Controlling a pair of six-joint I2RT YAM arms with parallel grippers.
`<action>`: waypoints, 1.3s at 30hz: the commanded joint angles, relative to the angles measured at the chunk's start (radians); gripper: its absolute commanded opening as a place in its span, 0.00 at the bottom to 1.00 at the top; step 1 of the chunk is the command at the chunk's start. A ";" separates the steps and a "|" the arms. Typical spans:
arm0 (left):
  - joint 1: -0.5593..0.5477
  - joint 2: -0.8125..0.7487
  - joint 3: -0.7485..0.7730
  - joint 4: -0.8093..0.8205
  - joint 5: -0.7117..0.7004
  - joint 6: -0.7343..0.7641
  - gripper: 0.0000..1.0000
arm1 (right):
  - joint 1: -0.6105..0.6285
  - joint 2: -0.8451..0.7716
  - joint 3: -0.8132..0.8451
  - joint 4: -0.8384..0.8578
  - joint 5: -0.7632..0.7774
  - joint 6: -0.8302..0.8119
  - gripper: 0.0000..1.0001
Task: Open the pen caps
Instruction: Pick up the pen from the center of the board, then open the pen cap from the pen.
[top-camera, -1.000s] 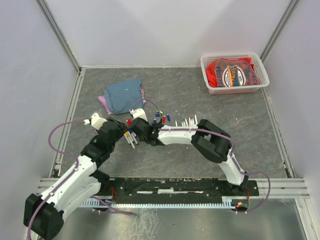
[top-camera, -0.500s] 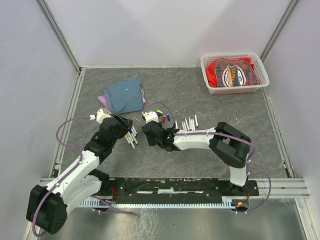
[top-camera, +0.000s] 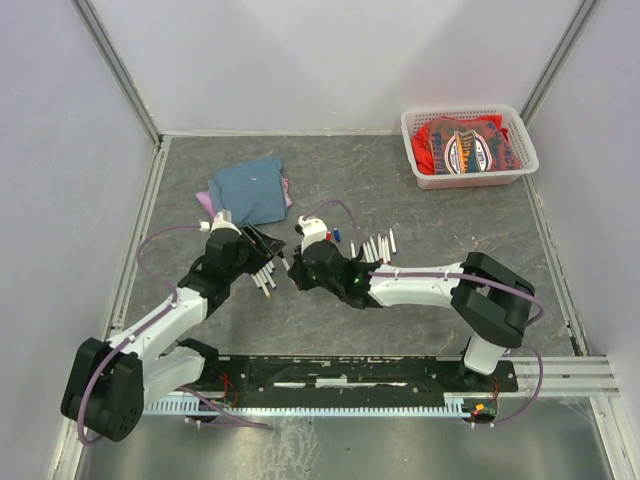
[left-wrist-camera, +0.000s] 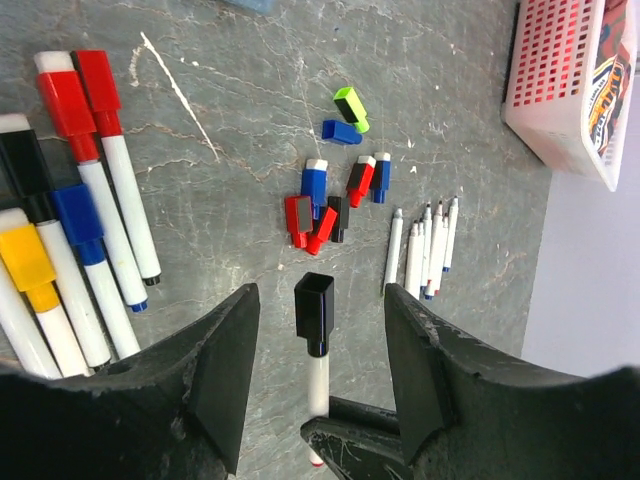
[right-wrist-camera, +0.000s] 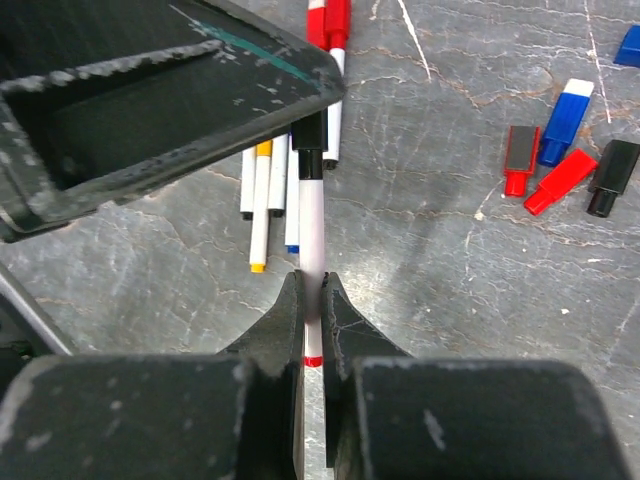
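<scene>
The grey stone-patterned surface (top-camera: 420, 300) has white walls on three sides. At about two o'clock on it a white plastic basket (top-camera: 411, 150) stands in the far corner, and a red and orange cloth (top-camera: 468, 148) is folded inside it. At about eleven o'clock a blue cloth (top-camera: 250, 190) lies folded flat, with a pink cloth (top-camera: 205, 203) showing from under its left edge. Near the middle several thin white barrels (top-camera: 378, 246) lie close together, side by side.

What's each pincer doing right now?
Left pincer: open around the short black plastic cap.
Right pincer: closed on that thin white-barrelled marker pen.
</scene>
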 joint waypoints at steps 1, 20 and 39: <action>0.009 0.018 0.014 0.076 0.062 0.025 0.60 | -0.001 -0.053 -0.018 0.086 -0.037 0.028 0.01; 0.031 0.026 0.001 0.112 0.119 0.015 0.45 | -0.003 -0.106 -0.070 0.155 -0.093 0.068 0.01; 0.056 0.034 -0.014 0.174 0.205 0.020 0.13 | -0.044 -0.119 -0.105 0.193 -0.150 0.100 0.01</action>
